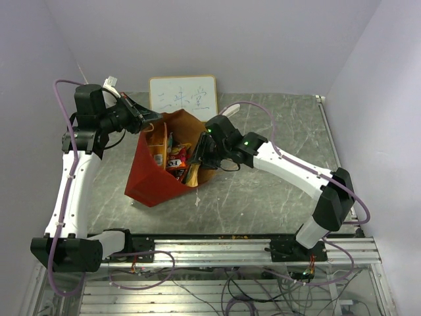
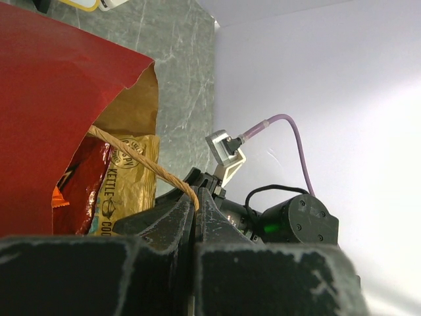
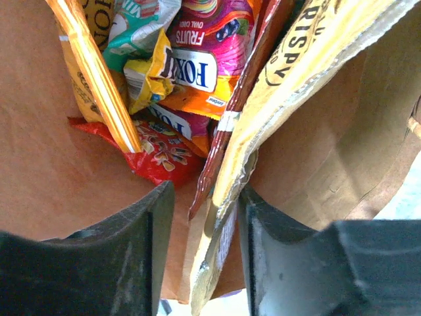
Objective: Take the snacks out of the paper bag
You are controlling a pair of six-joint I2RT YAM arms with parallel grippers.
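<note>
Two tools meet at the tall red paper bag (image 1: 152, 176) on the grey counter (image 1: 276, 191). The left tool (image 2: 195, 220) is clenched on its tan loop handle (image 2: 141, 158); the right tool (image 3: 204, 247), spread inside its mouth, straddles a gold crinkly packet (image 3: 306, 62) among glossy snacks (image 3: 200, 62).

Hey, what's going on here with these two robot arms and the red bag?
The left hand is shut on the thin tan loop handle of the tall red paper bag, holding its mouth open. The right hand reaches inside, open, its fingers either side of a crinkly gold chip packet. The other glossy snack packets all lie in the bag.
</note>
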